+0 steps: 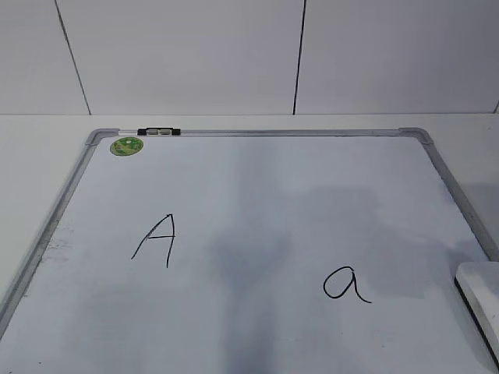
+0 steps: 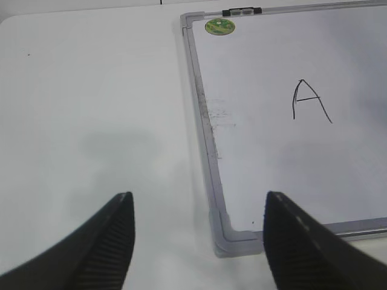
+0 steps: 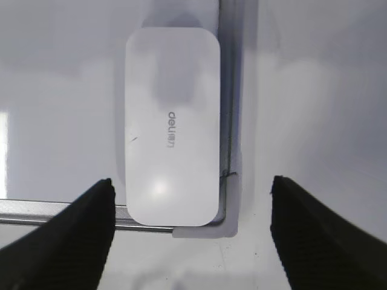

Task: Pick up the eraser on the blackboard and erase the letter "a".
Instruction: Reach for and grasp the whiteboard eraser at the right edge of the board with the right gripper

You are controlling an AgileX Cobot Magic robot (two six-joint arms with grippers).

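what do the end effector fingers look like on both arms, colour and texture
Only the fingertips show. The left end effector has two black, tapered, wedge-like fingers with a fine ribbed or woven grip texture on the inner faces. The right end effector has matching black tapered fingers, the texture harder to make out. No cables, markings or arm links are in view.

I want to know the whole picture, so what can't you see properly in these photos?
- White oblong plastic eraser: the exterior view's right edge cuts most of it off.
- Its underside: hidden in the right wrist view, which shows only the top.
- Small handwritten lowercase "a": outside both wrist views.
- Round green magnet: its print is too small to read.
- Large white dry-erase board: its near edge is cut off in the exterior view.
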